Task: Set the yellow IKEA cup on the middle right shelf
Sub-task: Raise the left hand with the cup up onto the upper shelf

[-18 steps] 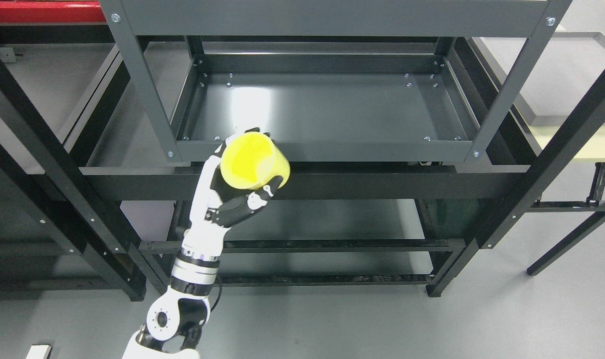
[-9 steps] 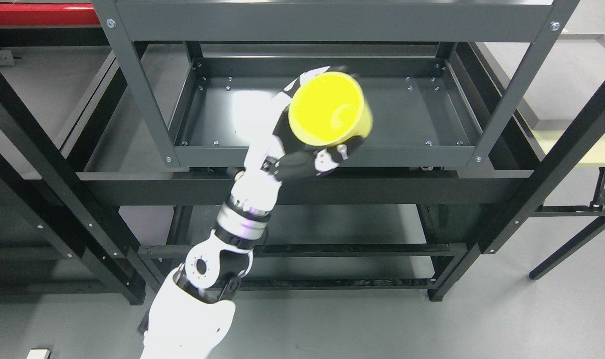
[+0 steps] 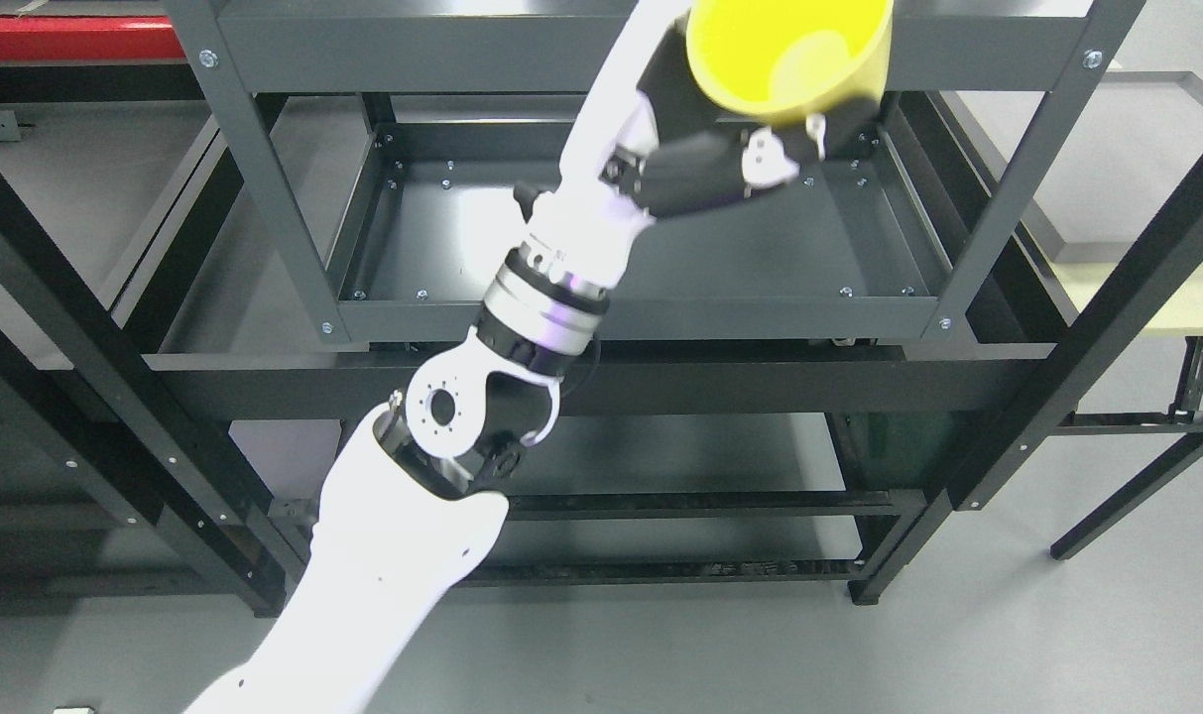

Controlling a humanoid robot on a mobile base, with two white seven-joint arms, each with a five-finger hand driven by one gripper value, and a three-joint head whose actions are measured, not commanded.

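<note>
Left hand [image 3: 705,149] — arm outstretched, fingers around yellow cup [image 3: 787,55] — above shelf [image 3: 641,317]

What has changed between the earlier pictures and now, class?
The left hand has carried the yellow cup up and to the right, from the shelf's front rail to the picture's top edge, the arm reaching further. The grip on the cup is unchanged, and the grey shelf stays empty.

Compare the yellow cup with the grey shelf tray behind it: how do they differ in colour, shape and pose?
The yellow cup is bright yellow; the grey shelf tray is dark grey. The cup is round and deep; the tray is rectangular and shallow. The cup is held in the left robot hand, tilted with its opening toward the camera; the tray lies flat, bolted into the rack. Both are empty.
</note>
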